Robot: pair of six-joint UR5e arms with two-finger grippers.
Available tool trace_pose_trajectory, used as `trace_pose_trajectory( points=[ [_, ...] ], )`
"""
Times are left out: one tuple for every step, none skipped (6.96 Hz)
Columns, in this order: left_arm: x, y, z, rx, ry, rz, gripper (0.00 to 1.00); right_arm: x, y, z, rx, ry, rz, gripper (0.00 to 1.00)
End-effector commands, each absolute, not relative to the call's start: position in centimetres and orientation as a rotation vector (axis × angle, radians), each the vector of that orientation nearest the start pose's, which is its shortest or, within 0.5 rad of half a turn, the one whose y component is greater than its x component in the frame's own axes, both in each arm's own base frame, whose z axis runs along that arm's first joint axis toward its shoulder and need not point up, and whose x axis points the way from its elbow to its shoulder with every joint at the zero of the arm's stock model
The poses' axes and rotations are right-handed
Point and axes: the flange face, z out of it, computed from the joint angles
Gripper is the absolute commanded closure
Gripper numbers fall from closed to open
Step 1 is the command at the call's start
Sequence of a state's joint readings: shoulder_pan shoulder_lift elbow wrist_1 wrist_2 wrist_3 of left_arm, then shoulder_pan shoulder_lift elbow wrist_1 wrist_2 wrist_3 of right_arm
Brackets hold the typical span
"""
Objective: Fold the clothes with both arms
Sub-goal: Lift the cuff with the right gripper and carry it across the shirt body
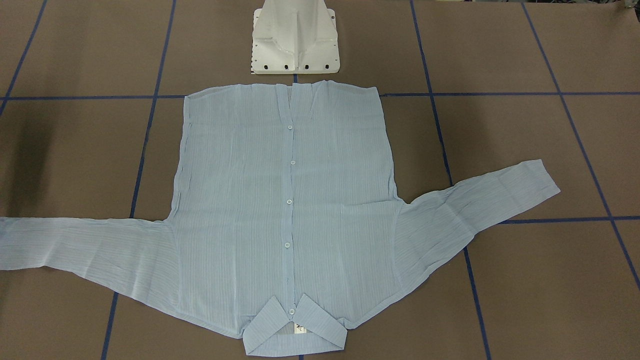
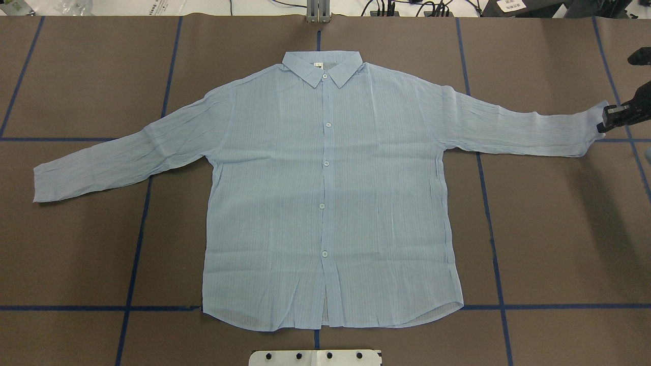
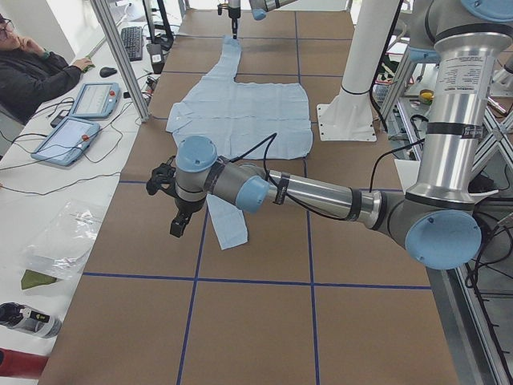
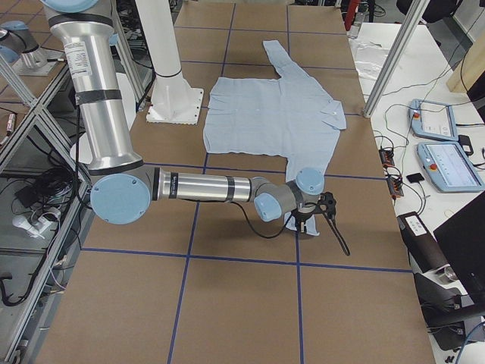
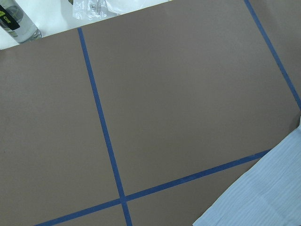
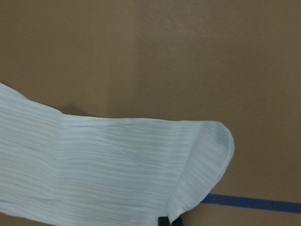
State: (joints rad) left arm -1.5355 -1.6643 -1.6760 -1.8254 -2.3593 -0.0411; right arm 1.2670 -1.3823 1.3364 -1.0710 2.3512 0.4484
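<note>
Pinching the right cuff (image 6: 207,155) between the right jaws, to judge by the wrist view: cloth curled up and drawn to a dark fingertip (image 6: 163,221) at the frame's lower edge. No telling the left jaws' state; caught only from the side, hanging near the left cuff (image 3: 230,233) and not on it, over brown tabletop (image 5: 188,94). Behind them, right arm (image 4: 204,186) stretched low and left arm (image 3: 321,194) held high, toward opposite ends. Between, shirt (image 2: 325,193) spread flat, front up, buttoned, collar (image 2: 323,68) away from the robot, hem by the white pedestal (image 1: 295,45), sleeves out sideways.

Looks like the opening step: securing the right cuff to fold that sleeve in first. Next calls for carrying the right sleeve inward across the front. Thin, crinkly cloth, so apt to slip or drag.

Beyond the far edge, two pendants (image 3: 68,138), a seated person (image 3: 32,72) and a bottle (image 5: 19,21), all well apart from the shirt.
</note>
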Motion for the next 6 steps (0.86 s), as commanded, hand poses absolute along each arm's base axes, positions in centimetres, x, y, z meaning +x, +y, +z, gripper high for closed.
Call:
trace_pose_trajectory(
  points=[
    [-4.3, -54.7, 53.2, 0.393, 0.790, 0.172, 0.00, -12.6, -59.1, 50.9, 0.242, -0.975, -0.103, 1.00],
    [-4.3, -54.7, 53.3, 0.392, 0.790, 0.171, 0.00, -14.3, -61.0, 44.6, 0.254, -1.040, -0.121, 1.00],
    [-4.3, -54.6, 53.3, 0.391, 0.790, 0.170, 0.00, -16.7, -63.3, 37.3, 0.247, -1.119, -0.159, 1.00],
    [-4.3, -54.6, 53.6, 0.386, 0.791, 0.169, 0.00, -21.1, -63.8, 30.5, 0.236, -1.156, -0.195, 1.00],
    [-4.3, -54.5, 53.9, 0.380, 0.791, 0.166, 0.00, -26.6, -63.8, 24.2, 0.223, -1.188, -0.223, 1.00],
    [-4.3, -54.6, 54.3, 0.376, 0.790, 0.169, 0.00, -31.6, -63.6, 19.2, 0.219, -1.202, -0.230, 1.00]
  ],
)
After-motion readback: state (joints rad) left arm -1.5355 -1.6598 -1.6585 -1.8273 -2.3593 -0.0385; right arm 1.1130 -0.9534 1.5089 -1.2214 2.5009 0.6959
